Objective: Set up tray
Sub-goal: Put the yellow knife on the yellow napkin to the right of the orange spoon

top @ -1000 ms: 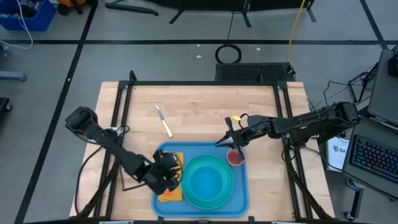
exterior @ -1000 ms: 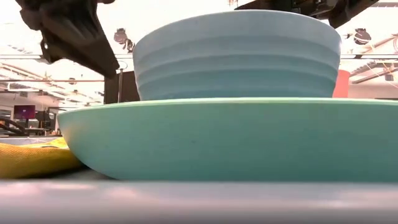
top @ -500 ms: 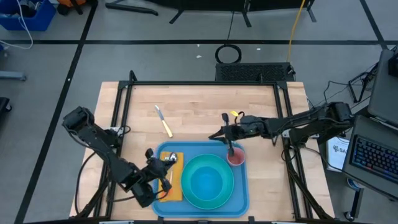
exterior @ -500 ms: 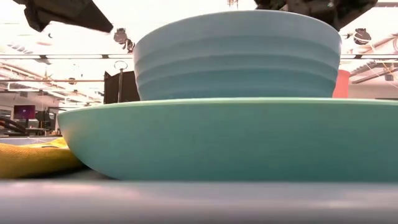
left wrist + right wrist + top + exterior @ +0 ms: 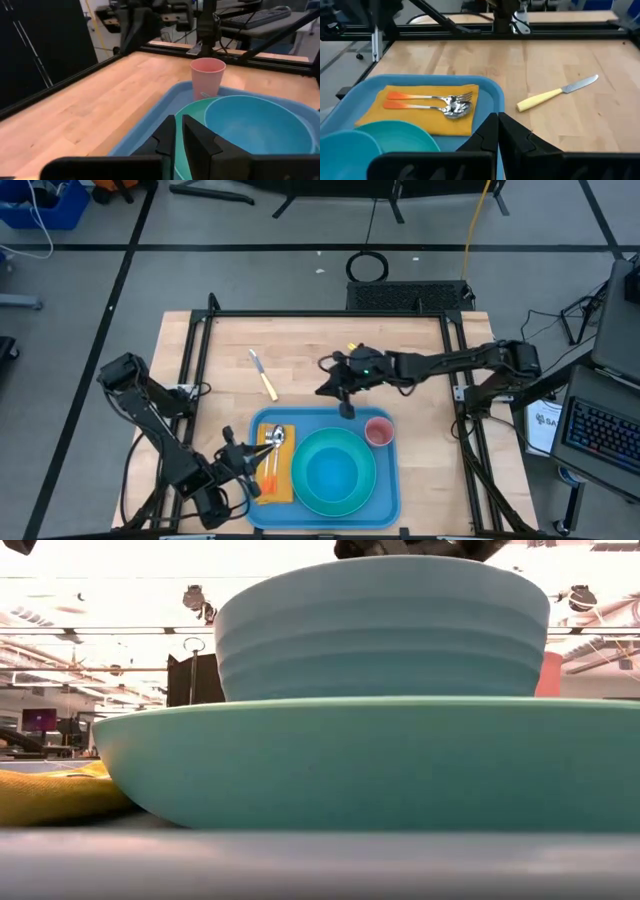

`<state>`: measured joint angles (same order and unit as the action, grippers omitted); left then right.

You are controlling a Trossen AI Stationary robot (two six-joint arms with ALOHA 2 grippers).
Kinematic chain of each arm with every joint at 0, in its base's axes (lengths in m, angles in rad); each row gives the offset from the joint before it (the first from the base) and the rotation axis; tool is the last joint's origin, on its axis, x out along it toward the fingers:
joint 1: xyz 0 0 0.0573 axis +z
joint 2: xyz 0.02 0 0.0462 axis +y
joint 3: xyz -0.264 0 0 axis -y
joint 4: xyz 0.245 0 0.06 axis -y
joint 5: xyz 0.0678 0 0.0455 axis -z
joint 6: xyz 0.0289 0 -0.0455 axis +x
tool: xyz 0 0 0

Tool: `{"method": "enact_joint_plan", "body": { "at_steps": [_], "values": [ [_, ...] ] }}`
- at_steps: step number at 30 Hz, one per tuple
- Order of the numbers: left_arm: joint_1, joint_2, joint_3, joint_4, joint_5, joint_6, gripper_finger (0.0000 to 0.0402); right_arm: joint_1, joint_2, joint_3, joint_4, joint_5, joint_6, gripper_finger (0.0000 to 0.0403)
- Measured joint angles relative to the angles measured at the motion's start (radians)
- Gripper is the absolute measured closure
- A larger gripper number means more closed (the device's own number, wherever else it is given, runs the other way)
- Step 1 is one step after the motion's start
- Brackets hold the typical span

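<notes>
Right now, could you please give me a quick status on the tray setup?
Both hands empty: left hand beside tray, right hand shut above table. Knife not on tray.

The tray (image 5: 388, 498) is light blue. On it, the plate (image 5: 303, 493) is turquoise, and the bowl (image 5: 335, 472) stacked on it is a paler, sky-like blue with faint ridged bands around its side. The cup (image 5: 379, 431) is pink. The napkin (image 5: 422, 117) is mustard yellow. The fork (image 5: 427, 96) and spoon (image 5: 435, 108) have silver heads and handles fading from orange to white. The knife (image 5: 263, 374) has a pale yellow handle and a silver blade. The desk (image 5: 310, 355) is light wood with visible plank grain, framed in black rails. Both arms are black.
</notes>
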<state>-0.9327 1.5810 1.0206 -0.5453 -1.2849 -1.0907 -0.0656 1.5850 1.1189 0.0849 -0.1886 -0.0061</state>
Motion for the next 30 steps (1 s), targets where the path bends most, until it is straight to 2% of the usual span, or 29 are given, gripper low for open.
{"method": "enact_joint_plan", "body": {
  "at_steps": [6, 11, 17, 23, 30],
  "values": [
    [-0.039, 0.014, 0.000, -0.001, -0.048, -0.029, 0.0377, -0.041, 0.125, 0.226, -0.208, -0.033, 0.010, 0.0402],
    [-0.058, 0.017, 0.000, -0.004, -0.070, -0.028, 0.0392, -0.109, 0.223, 0.379, -0.309, -0.206, 0.086, 0.0403],
    [-0.079, 0.017, 0.000, -0.004, -0.098, -0.017, 0.0394, -0.201, 0.303, 0.511, -0.320, -0.372, 0.176, 0.0403],
    [-0.082, 0.016, 0.000, -0.010, -0.113, -0.013, 0.0371, -0.235, 0.379, 0.701, -0.449, -0.388, 0.144, 0.0403],
    [-0.080, 0.016, -0.001, -0.022, -0.142, 0.001, 0.0383, -0.248, 0.537, 1.024, -0.623, -0.360, 0.132, 0.0403]
  ]
}}
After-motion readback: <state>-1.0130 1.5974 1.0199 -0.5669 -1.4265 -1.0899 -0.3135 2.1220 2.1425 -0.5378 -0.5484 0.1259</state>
